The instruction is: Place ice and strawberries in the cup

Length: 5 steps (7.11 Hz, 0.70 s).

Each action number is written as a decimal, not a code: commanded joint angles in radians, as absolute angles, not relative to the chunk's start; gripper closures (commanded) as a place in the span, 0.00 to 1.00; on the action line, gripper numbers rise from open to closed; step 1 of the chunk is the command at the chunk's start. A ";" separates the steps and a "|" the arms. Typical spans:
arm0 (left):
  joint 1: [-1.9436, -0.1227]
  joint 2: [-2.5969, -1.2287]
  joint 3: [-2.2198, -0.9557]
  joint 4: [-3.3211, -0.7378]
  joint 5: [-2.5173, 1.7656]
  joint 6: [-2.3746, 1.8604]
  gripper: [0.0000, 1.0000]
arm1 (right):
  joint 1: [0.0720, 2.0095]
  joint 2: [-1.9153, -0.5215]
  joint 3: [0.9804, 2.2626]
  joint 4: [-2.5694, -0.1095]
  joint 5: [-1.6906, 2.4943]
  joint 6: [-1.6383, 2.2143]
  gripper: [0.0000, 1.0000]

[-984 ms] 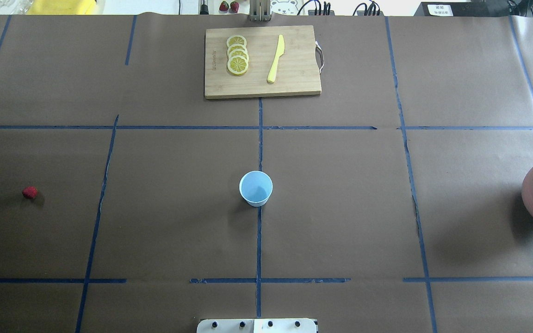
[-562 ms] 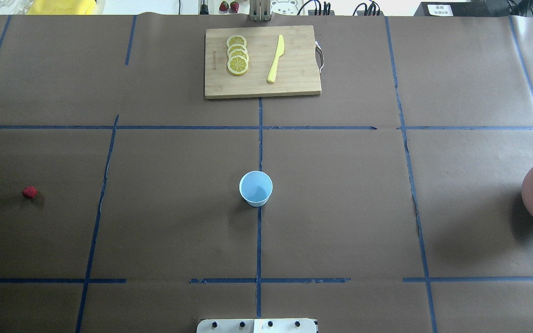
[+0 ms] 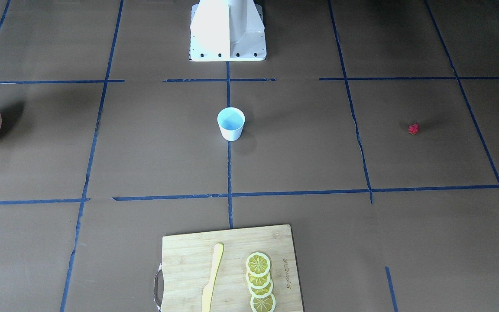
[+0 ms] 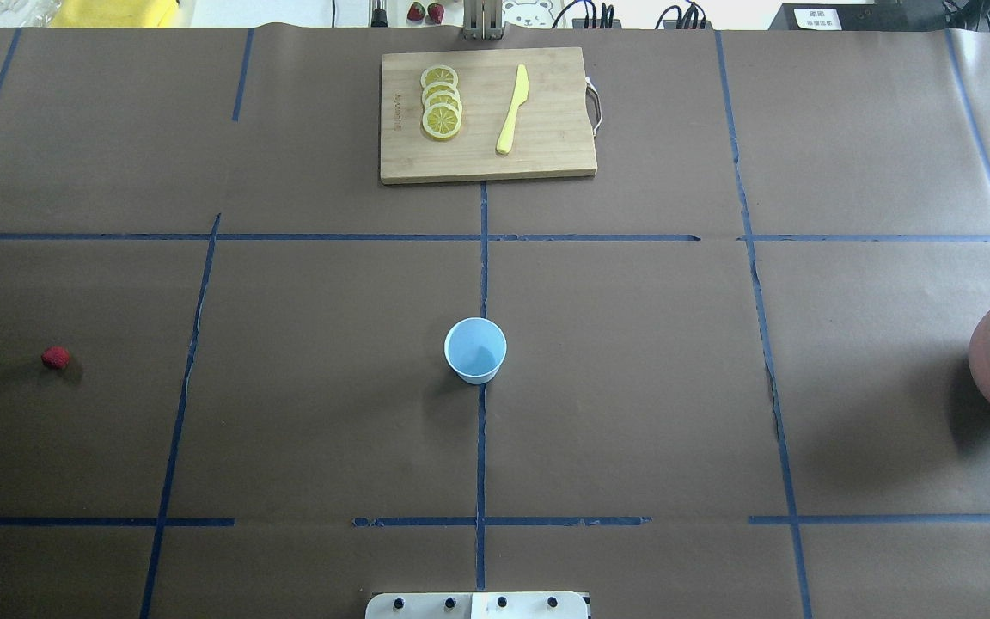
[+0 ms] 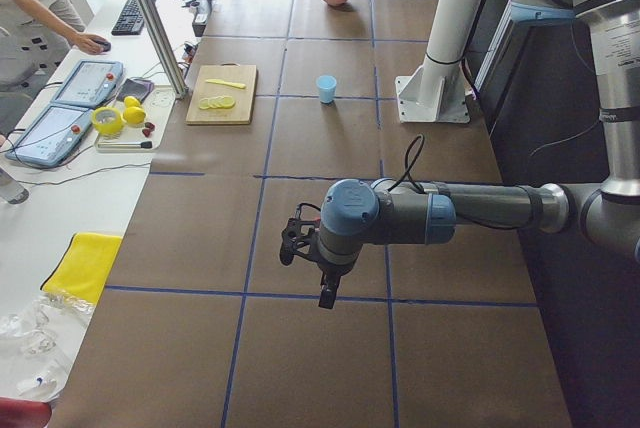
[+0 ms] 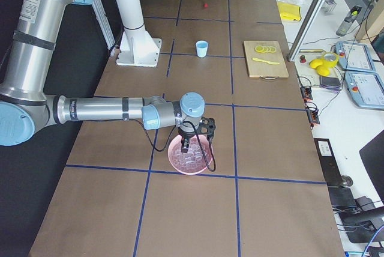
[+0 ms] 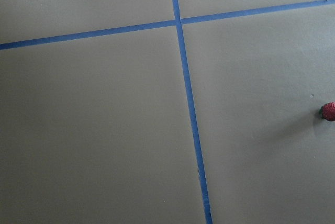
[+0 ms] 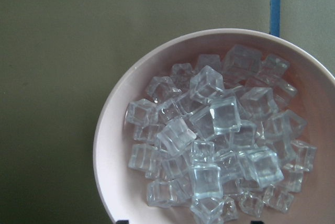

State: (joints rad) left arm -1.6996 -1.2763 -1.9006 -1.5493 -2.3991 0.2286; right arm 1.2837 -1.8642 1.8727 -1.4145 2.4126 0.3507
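Observation:
The white cup [image 4: 475, 350] with a pale blue inside stands upright and empty at the table's middle; it also shows in the front view [image 3: 231, 123]. The red strawberry [image 4: 55, 358] lies on the table far left, and at the left wrist view's right edge [image 7: 328, 111]. Several ice cubes [image 8: 214, 130] fill the pink bowl [image 8: 112, 130] at the far right [image 4: 989, 361]. My right gripper [image 6: 195, 140] hovers over the bowl; its dark fingertips [image 8: 122, 221] just show, wide apart. My left gripper [image 5: 300, 248] hangs over the table's left end; it is wide open.
A wooden cutting board [image 4: 486, 116] at the far side carries lemon slices [image 4: 441, 103] and a yellow knife [image 4: 512, 110]. The robot's base [image 3: 228, 30] stands at the near edge behind the cup. Blue tape lines cross the brown table cover.

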 commanded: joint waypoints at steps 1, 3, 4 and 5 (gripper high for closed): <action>-1.698 -1.276 -1.901 -1.549 -2.399 0.229 0.00 | 1.269 -1.841 1.833 -1.410 2.410 0.353 0.18; -1.700 -1.276 -1.904 -1.549 -2.399 0.229 0.00 | 1.246 -1.812 1.790 -1.410 2.411 0.356 0.18; -1.700 -1.276 -1.905 -1.549 -2.399 0.229 0.00 | 1.244 -1.813 1.783 -1.410 2.411 0.356 0.18; -1.700 -1.276 -1.905 -1.549 -2.399 0.229 0.00 | 1.240 -1.813 1.766 -1.408 2.411 0.356 0.18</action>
